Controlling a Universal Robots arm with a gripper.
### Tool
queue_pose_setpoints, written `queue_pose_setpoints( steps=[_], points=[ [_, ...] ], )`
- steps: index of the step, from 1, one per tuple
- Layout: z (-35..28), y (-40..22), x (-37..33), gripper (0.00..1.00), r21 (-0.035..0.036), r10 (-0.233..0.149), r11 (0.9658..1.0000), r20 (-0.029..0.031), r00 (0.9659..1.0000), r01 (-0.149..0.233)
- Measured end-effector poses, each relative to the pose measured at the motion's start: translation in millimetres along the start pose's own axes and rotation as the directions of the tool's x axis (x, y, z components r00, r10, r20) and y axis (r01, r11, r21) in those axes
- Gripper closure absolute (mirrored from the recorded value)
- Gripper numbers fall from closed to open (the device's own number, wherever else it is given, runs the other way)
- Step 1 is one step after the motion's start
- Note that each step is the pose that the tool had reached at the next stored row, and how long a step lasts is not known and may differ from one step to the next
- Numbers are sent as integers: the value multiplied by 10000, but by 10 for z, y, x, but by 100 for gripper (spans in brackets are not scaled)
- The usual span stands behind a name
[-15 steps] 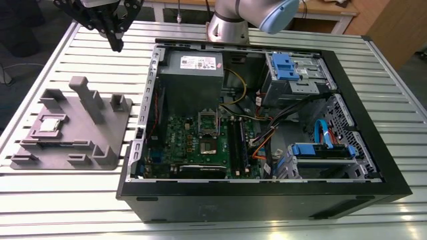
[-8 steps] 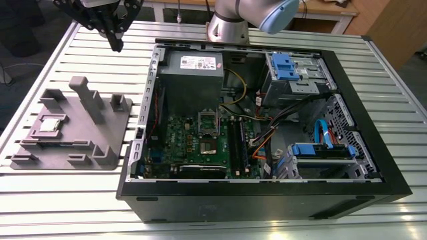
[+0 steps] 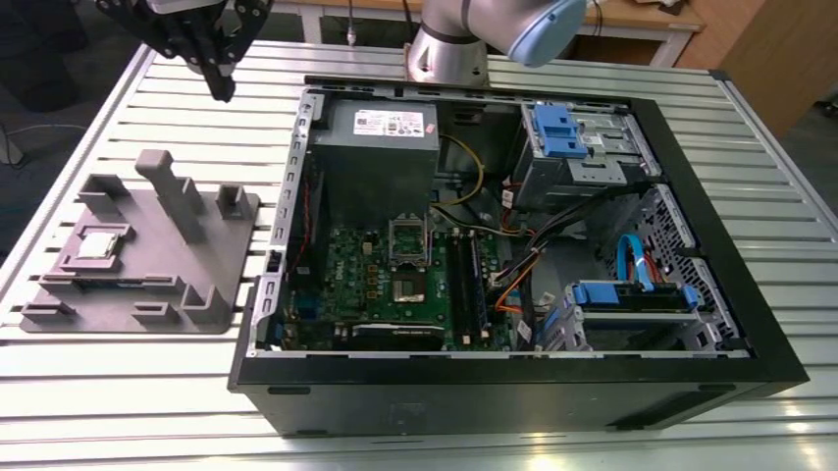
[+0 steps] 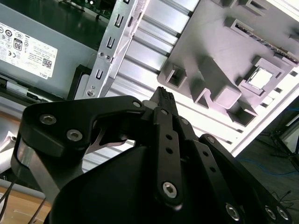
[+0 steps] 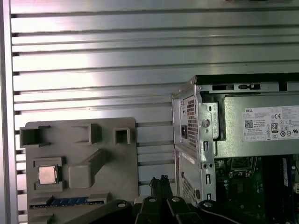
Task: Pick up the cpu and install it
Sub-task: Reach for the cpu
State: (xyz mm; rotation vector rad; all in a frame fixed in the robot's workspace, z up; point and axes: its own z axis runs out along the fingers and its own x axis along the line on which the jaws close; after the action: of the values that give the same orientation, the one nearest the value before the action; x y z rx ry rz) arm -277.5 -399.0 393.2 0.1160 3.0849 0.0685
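A slatted metal table (image 3: 105, 392) carries everything; on it an open black computer case (image 3: 524, 392) lies on its side, holding a grey power supply (image 3: 380, 147), a green motherboard (image 3: 360, 285) with a shiny socket frame (image 3: 410, 235) just beside that supply, blue drive bays (image 3: 556, 128) and loose cables. To the exterior view's left of the case, close by it, sits a grey moulded tray (image 3: 223, 255) with upright posts. The gripper (image 3: 222, 86) hangs above the bare table beyond the tray, near the power-supply corner of the case; its fingers are pressed together with nothing between them, as the second wrist view shows. A memory stick (image 5: 67, 201) lies in a slot along one tray edge. The cpu (image 3: 102, 241) lies flat in a square recess of the tray, metal top up, its edges square with the tray's; being square, it has no long axis; it is well apart from the gripper.
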Motion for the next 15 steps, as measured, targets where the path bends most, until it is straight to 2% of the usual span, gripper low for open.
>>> queue_pose_setpoints(
  steps=[6, 15],
  points=[
    [-4, -7, 92, 89, -1, 1, 10000, 9, 10000, -1],
    [-9, -14, 187, 89, -2, 0, 10000, 12, 10000, 0]
  ],
)
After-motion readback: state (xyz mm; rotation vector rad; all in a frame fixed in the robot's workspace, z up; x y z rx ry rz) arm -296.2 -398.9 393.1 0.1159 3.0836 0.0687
